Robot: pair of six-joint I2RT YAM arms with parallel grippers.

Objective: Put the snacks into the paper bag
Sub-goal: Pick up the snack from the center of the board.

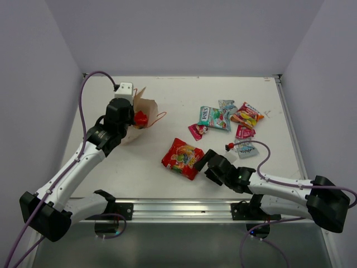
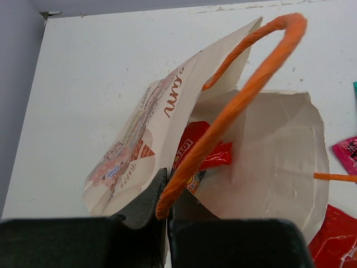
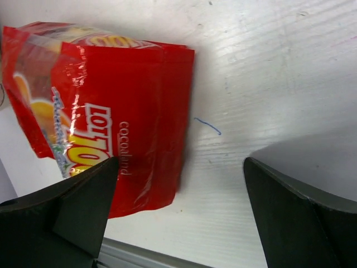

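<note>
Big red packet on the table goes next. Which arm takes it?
Right. The right gripper is open with the red packet right at its fingers. The left gripper is shut on the paper bag, holding its mouth open.

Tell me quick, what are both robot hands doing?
Left gripper: closed, pinching the paper bag edge.
Right gripper: open, holding nothing, at the red snack packet.

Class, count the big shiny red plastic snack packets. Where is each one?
2. One red packet lies on the white table by the open right gripper; the other packet sits inside the cream paper bag, pinched by the left gripper. More may hide inside.
</note>
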